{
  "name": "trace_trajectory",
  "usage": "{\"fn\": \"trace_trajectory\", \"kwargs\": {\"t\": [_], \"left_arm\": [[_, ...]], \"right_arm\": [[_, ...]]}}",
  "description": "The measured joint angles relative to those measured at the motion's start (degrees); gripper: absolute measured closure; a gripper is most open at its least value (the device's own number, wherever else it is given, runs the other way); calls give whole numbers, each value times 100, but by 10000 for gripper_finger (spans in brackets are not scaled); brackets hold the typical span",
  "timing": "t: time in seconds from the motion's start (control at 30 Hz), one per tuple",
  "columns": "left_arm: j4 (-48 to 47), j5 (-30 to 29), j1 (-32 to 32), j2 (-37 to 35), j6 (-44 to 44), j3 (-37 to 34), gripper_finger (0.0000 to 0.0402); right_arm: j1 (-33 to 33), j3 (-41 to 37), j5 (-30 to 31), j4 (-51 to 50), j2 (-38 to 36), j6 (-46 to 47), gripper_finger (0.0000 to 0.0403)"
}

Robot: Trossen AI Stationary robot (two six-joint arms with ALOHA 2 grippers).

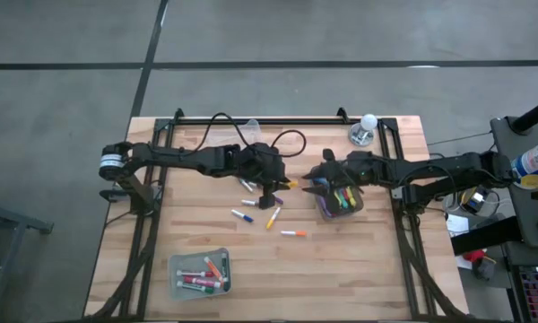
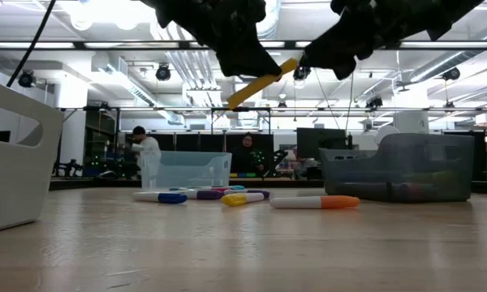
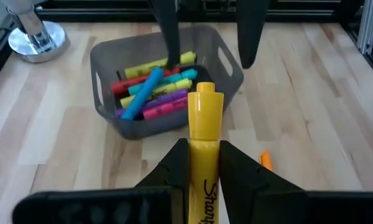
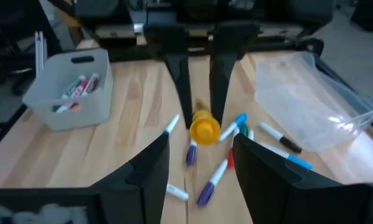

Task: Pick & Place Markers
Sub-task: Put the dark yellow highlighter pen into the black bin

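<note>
We find the sorting partly done. The dark grey plastic bin [image 3: 105, 62] near the right arm already holds a batch of highlighter-style markers [image 3: 155, 93] in yellow, blue, red, pink and purple. A second, pale grey plastic bin [image 1: 175, 274] at the near edge of the wooden surface [image 1: 359, 260] holds several red-and-white markers [image 1: 204, 276].

The left claw [image 3: 203, 163] is clenched on a thick yellow capped marker [image 3: 205, 124], held clear of the surface and pointed towards the dark grey bin. The right claw [image 4: 199, 152] stands released, holding nothing, its fingers spread directly opposite the yellow marker's cap. We judge this to be either a hand-over between arms or a carry to the bin; the pictures do not settle which.

Still outstanding: a scatter of loose thin markers [image 1: 260, 205] in blue, purple, white, yellow and orange lies between the arms at mid-surface, including an orange-capped white pen [image 1: 294, 233] a little apart. A clear plastic bin [image 4: 311, 99] lies at the far side, with no contents that we can make out.

We judge the task to be roughly half complete.
</note>
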Motion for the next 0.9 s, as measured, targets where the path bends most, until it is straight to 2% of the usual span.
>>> {"fn": "trace_trajectory", "kwargs": {"t": [0.53, 0.9], "left_arm": [[279, 152, -4, 2, -104, 217, 346], [448, 174, -4, 2, -180, 193, 346]], "right_arm": [[-2, -2, 74, 426, 0, -24, 223], [-15, -2, 51, 487, 0, 2, 255]]}}
